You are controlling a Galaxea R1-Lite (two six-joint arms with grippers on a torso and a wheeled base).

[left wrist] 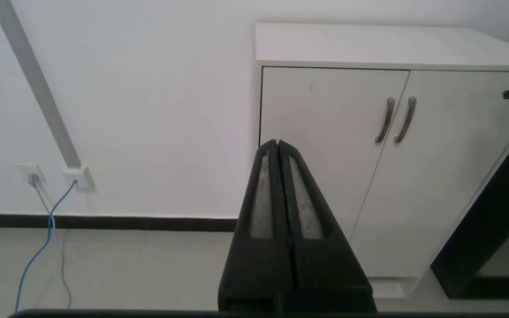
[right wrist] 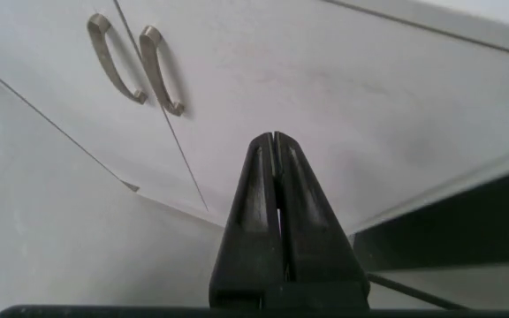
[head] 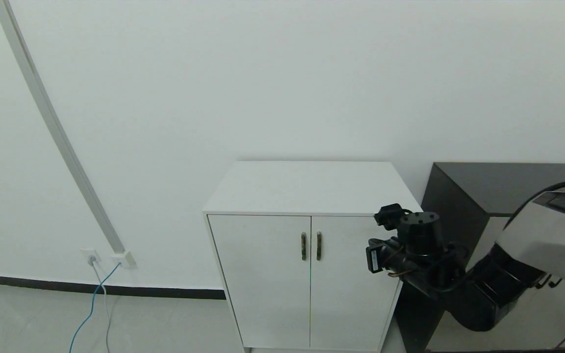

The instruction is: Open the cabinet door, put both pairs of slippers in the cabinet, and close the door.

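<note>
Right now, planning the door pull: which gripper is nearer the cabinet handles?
Right. The right gripper, shut, sits close before the right-hand door, just beside the handles. The left gripper, also shut, hangs well back from the cabinet.

White cabinet, grey-bronze handles, black table, blue cable

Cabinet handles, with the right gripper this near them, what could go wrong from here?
The right gripper is shut; unless it opens, it may bump the right door instead of grasping. The right handle and left handle stand close either side of the seam, so it could catch the wrong one. The black furniture stands right beside the cabinet, so the door may have little room to swing wide.
</note>
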